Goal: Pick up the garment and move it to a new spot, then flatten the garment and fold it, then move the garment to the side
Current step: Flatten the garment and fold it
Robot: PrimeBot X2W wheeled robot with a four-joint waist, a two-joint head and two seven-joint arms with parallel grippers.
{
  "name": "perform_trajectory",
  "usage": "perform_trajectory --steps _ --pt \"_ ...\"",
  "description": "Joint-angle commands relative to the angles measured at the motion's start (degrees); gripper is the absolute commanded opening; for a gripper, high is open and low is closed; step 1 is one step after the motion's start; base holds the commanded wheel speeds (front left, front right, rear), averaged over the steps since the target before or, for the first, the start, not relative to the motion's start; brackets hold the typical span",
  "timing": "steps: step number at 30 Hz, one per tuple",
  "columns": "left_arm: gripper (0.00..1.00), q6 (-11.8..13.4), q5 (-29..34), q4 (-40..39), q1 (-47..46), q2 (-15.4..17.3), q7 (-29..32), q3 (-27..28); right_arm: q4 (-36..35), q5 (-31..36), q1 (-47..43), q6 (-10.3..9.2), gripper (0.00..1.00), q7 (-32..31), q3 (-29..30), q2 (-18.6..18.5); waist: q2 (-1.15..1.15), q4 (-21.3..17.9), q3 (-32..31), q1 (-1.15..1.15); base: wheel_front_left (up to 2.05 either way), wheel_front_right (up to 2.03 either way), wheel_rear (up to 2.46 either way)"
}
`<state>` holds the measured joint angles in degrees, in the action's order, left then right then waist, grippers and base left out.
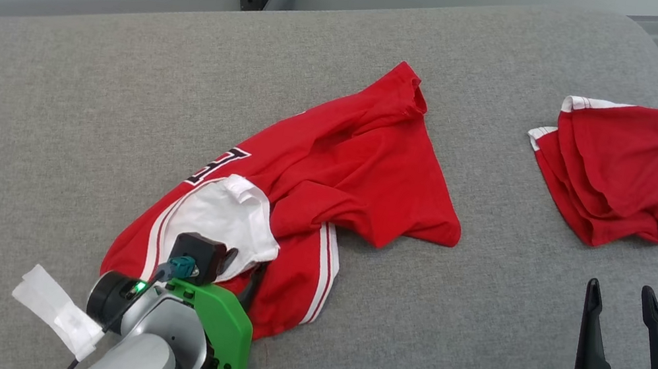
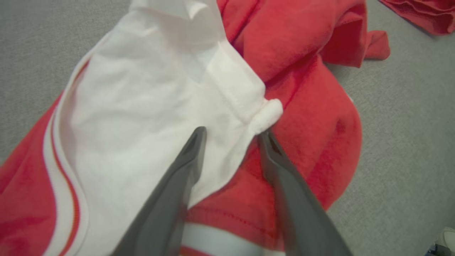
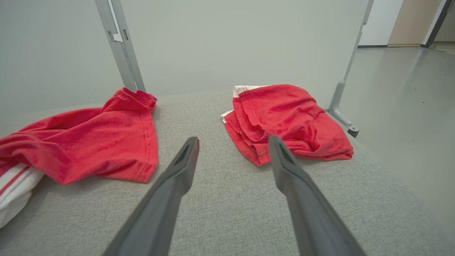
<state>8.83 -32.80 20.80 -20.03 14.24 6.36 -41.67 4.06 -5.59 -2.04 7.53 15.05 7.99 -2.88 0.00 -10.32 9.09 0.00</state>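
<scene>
Straddling the edge of the white sleeve [image 2: 149,106], left gripper [image 2: 233,133] sits at the near-left end of the red jersey [image 1: 339,166]. Jaws apart, nothing clamped yet: one finger lies on the white cloth, the other just beside the rolled cuff [image 2: 268,113], over red fabric. Judged reason: the cuff is a thick seam and a firmer pinch than one loose layer. Lifting from a corner should also let the rest hang and unbunch.

Jersey: crumpled in the middle of the grey cushion [image 1: 44,130], running from near left to far right. White-striped side near, black lettering partly folded under, one red sleeve pointing far. Not flat, not folded; the first step of the task looks barely begun.

Bare grey stretch to the right of the jersey, likely the new spot.

Far right: second red garment [image 1: 631,175], folded in loose layers with white trim showing, well apart from the jersey. Probably a finished piece parked aside; leave alone.

Near right: right gripper [image 1: 620,290] low over the cushion, fingers spread wide, empty, touching nothing. Judged on standby, standing clear so the left arm can lift unhindered.
</scene>
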Motion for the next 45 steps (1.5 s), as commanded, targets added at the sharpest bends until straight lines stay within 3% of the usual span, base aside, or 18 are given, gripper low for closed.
perform_trajectory --steps 1,6,16,23,30,39,45 --pt "0.05 -0.2 -0.7 0.0 -0.6 0.1 -0.5 0.2 0.2 -0.2 -0.3 -0.09 1.00 0.2 0.1 -0.1 0.00 0.0 -0.2 0.00 0.00 0.00 0.00" --pt "0.00 -0.6 -1.7 -1.6 0.5 -0.1 -0.9 0.4 0.1 0.0 -0.8 -0.09 1.00 0.2 0.3 -0.1 0.00 0.3 -0.5 0.00 0.00 0.00 0.00" --pt "0.00 0.3 -4.7 -7.4 0.8 0.6 -1.3 3.4 0.2 0.2 -0.4 -0.09 1.00 0.2 0.3 -0.1 0.00 1.4 -0.7 0.00 0.00 0.00 0.00" --pt "0.00 2.5 -5.7 -14.2 -2.1 3.7 -1.2 8.4 0.3 0.0 -0.8 -0.09 1.00 0.2 0.3 -0.1 0.00 1.9 -0.8 0.00 0.00 0.00 0.00" --pt "0.00 3.6 -5.0 -14.7 -7.4 6.8 -2.0 12.7 0.5 -0.5 0.4 -0.10 1.00 0.2 -0.2 -0.1 0.00 1.9 0.0 0.00 0.00 0.00 0.00" --pt "0.00 1.4 -2.1 -7.7 -23.6 8.8 -4.1 15.8 0.8 -0.8 2.1 -0.09 1.00 0.2 -0.6 -0.1 0.00 0.5 1.3 0.00 0.00 0.00 0.00" --pt "0.00 -3.5 -0.9 -4.3 -35.4 8.9 -8.2 16.8 1.0 -0.9 2.3 -0.09 1.00 0.2 -0.1 -0.1 0.00 -0.7 1.1 0.00 0.00 0.00 0.00"
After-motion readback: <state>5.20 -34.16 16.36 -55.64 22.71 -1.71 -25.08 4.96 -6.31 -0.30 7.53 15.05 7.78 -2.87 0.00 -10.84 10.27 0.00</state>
